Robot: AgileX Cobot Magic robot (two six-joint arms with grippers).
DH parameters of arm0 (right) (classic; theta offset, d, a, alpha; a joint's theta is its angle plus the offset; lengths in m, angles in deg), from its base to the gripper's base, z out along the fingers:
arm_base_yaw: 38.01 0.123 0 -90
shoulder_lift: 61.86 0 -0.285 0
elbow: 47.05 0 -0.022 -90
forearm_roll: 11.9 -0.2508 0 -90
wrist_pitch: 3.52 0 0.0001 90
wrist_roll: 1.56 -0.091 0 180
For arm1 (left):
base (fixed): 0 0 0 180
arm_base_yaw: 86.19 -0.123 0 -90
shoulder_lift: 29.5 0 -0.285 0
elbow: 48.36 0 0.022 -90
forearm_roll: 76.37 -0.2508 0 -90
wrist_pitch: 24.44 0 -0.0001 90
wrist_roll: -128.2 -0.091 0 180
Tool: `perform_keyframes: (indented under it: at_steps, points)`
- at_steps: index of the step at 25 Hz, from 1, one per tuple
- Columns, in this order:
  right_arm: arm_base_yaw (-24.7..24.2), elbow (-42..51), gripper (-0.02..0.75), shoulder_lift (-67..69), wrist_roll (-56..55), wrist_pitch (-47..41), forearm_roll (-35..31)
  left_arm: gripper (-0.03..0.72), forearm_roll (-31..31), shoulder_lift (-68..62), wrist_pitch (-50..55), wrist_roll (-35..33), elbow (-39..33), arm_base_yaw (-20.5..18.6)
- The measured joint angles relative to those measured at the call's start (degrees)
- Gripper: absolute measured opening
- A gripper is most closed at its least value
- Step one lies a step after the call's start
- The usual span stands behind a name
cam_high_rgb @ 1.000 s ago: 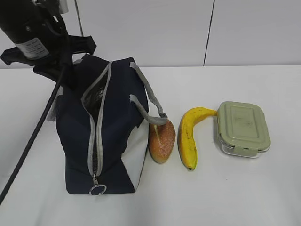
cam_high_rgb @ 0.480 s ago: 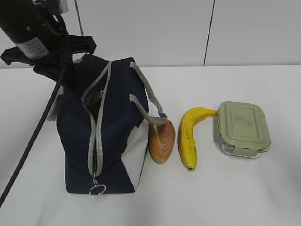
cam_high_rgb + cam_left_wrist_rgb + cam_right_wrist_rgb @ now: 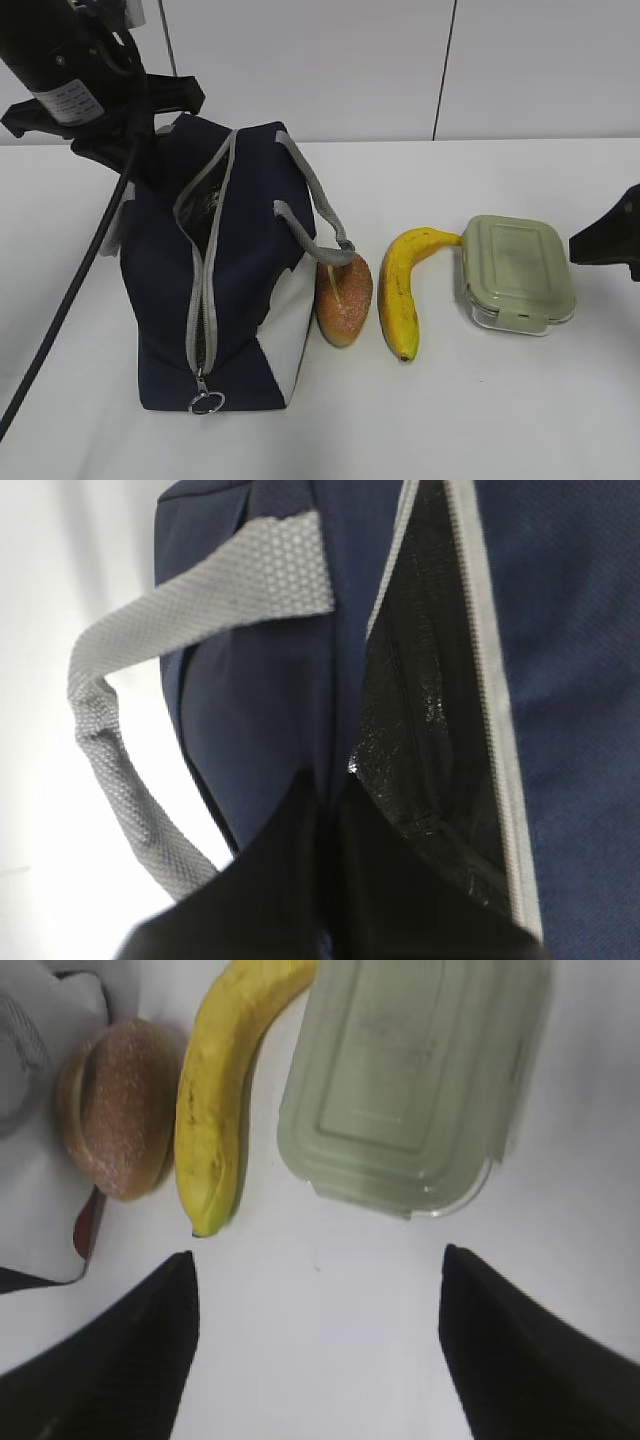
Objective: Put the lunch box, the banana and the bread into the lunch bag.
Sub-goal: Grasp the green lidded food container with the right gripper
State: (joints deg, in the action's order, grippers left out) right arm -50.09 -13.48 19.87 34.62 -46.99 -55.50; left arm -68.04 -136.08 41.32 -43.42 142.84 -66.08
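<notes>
Starting at the left of the table [image 3: 520,420], my left claw [image 3: 325,810] is pinched narrow on the navy fabric at the rim of the lunch bag [image 3: 250,300], right beside the open zipper slit. The bag stands upright toward the left edge, its grey zipper band parted along the top, dark lining showing inside, the metal ring pull [image 3: 204,403] hanging at the near end. A grey strap handle [image 3: 318,215] drapes over the bag's right side, down toward the bread [image 3: 344,298].

The bread sits just beside the bag's white side panel, touching or nearly touching it. Next along lies the banana [image 3: 398,295], curved, stem pointing at the lunch box [image 3: 518,272], dark tip toward the near edge. The stem meets the box's left side. The box rests flat toward the right edge, green lid on.

My right claw [image 3: 315,1360] hangs over bare table just to the right of the box, spread wide, gripping nothing.
</notes>
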Motion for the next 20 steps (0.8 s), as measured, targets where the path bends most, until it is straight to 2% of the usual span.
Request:
perform_keyframes:
  at_steps: [4, 12, 20]
  points:
    - [-2.3, -3.8, 0.568, 6.7, 4.2, -2.1, -3.4, 0.0, 0.0, 0.0, 0.0, 0.0, 0.0, 0.0]
    - [-5.6, -13.8, 0.569, 21.5, 6.2, -10.4, -4.6, 0.0, 0.0, 0.0, 0.0, 0.0, 0.0, 0.0]
    - [-8.3, -17.2, 0.568, 27.0, 6.2, -11.0, -4.6, 0.0, 0.0, 0.0, 0.0, 0.0, 0.0, 0.0]
